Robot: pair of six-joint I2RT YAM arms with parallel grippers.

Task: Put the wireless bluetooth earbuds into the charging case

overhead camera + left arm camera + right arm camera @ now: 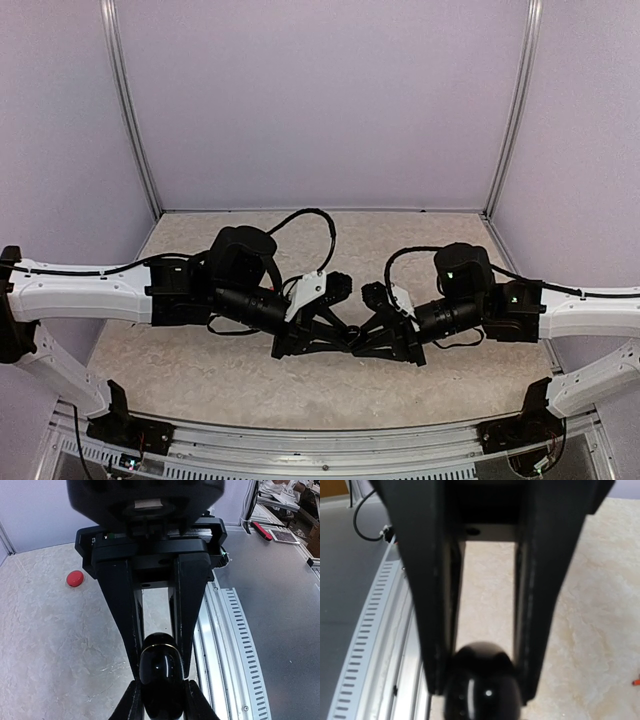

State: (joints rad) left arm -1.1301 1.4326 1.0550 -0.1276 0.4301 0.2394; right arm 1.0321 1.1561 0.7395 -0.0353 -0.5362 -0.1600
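Charging case (159,680), the glossy black pebble, sits pinched in the left gripper (160,662)'s narrow jaws, seemingly off the table (60,645). I'd open that side now and let the other arm take the case, though the red blob (75,578) far off could be an earbud or another case, can't tell. Right wrist cam: the right gripper (484,677) is clamped on the same case too, all blurry. From the top, both tips meet mid-table and hide the case, and no earbuds are visible.
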